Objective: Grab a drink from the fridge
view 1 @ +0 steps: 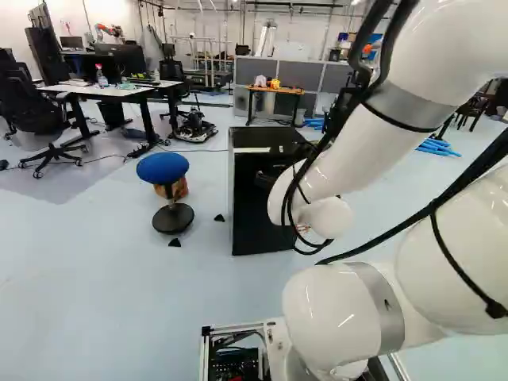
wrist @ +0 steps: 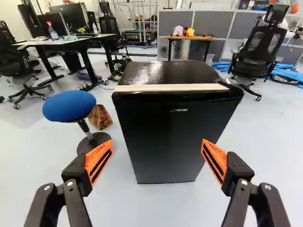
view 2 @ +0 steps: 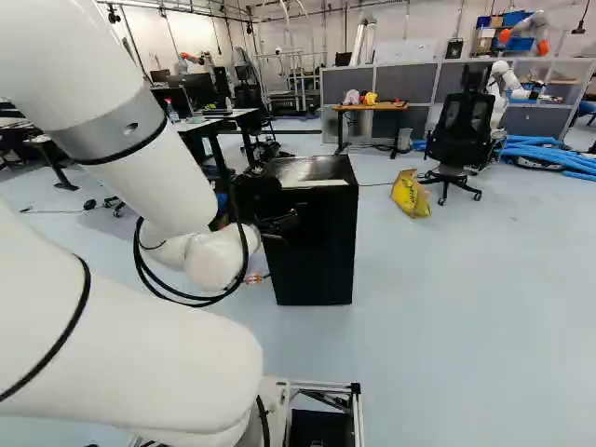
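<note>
In the right base view my gripper [view 2: 280, 223] is a dark shape against the upper front of the black fridge [view 2: 321, 247], partly hidden by the arm. Seen from the wrist, the gripper [wrist: 155, 159] has its two orange-padded fingers spread wide, with nothing gripped. The fridge [wrist: 173, 137] stands upright ahead, its door closed and facing the gripper; a pale strip runs along the top's front edge. In the left base view the arm covers part of the fridge [view 1: 258, 226]. No drink is visible.
A blue stool [wrist: 70, 106] stands beside the fridge, with a brown patterned bag [wrist: 100, 117] behind it. Farther off are desks [view 1: 119, 90], a small wooden table [view 2: 371, 107], an office chair [view 2: 463, 130], a yellow bag [view 2: 411, 193] and another robot [view 2: 504, 82].
</note>
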Robot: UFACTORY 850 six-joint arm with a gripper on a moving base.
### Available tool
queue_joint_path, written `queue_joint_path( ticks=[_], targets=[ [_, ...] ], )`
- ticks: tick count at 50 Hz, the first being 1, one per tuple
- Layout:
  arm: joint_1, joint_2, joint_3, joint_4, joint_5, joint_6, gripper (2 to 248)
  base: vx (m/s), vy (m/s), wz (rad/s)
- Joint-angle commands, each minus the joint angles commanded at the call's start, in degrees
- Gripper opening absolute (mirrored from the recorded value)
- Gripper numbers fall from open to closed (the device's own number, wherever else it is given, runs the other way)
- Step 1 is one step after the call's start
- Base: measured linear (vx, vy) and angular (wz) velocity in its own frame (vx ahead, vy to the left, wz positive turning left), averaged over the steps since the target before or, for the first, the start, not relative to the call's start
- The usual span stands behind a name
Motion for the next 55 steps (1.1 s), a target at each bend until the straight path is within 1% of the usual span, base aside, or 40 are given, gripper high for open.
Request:
queue_joint_path(
  ticks=[20, 40, 47, 55],
  targets=[
    [0.0, 0.0, 0.0, 0.0, 0.0, 0.0, 247, 0.041, 0.071, -0.013],
    [0.1, -0.1, -0.1, 0.0, 0.0, 0.0, 247, 0.001, 0.001, 0.000],
    [0.8, -0.8, -0.7, 0.0, 0.0, 0.0, 247, 0.000, 0.000, 0.000],
    [2.5, -1.9, -1.6, 0.6, 0.0, 0.0, 247, 0.000, 0.000, 0.000]
  ],
)
